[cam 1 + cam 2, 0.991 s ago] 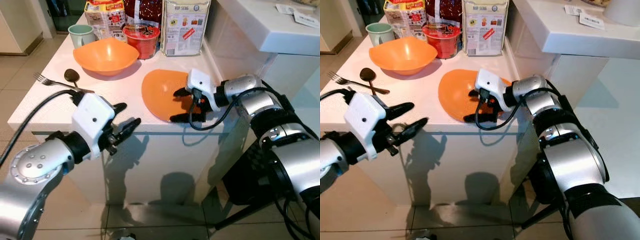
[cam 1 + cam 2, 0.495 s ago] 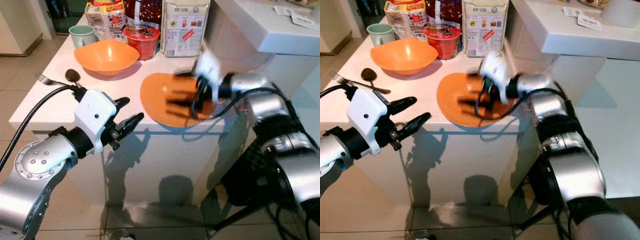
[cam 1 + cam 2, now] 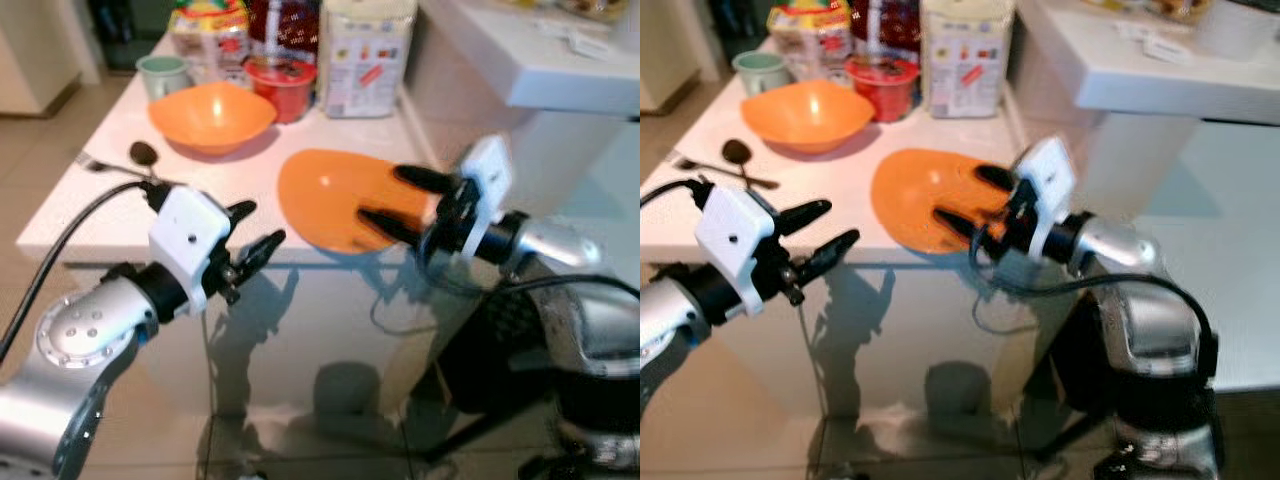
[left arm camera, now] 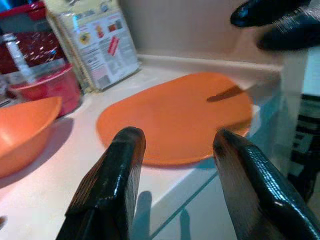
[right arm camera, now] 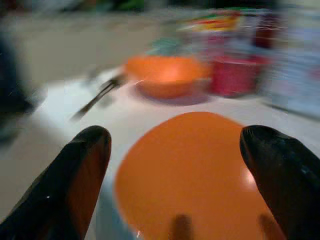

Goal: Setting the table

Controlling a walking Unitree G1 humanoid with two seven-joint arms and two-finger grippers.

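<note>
An orange plate (image 3: 340, 198) lies flat at the front edge of a white bench (image 3: 110, 205), its rim slightly overhanging the corner. The right claw (image 3: 400, 198) hovers over the plate's right side, its two long black fingers spread wide apart and holding nothing. The left claw (image 3: 258, 232) hangs just off the bench's front edge, to the left of the plate, fingers also apart and empty.

Behind the plate, an orange bowl (image 3: 211, 114) with a smooth, rounded wall sits toward the back left. A fork (image 3: 100, 165) and a dark spoon (image 3: 143, 155) lie crossed near the bench's left edge. A pale green mug (image 3: 163, 72) stands at the far corner, beside a yellow-and-red packet (image 3: 209, 30). A red instant-noodle cup (image 3: 284, 82) sits just right of the bowl, in front of a dark red bag (image 3: 283, 20). A white paper sack (image 3: 368, 52) with a small red diagonal label and rows of little pictures stands upright against the wall; its print is too blurred to read.

To the right, a higher white counter (image 3: 1140, 80) carries a few slips of paper (image 3: 1158, 46). The floor (image 3: 30, 150) is beige tile. The bench's front panel is glossy and mirrors the arms' shadows.
</note>
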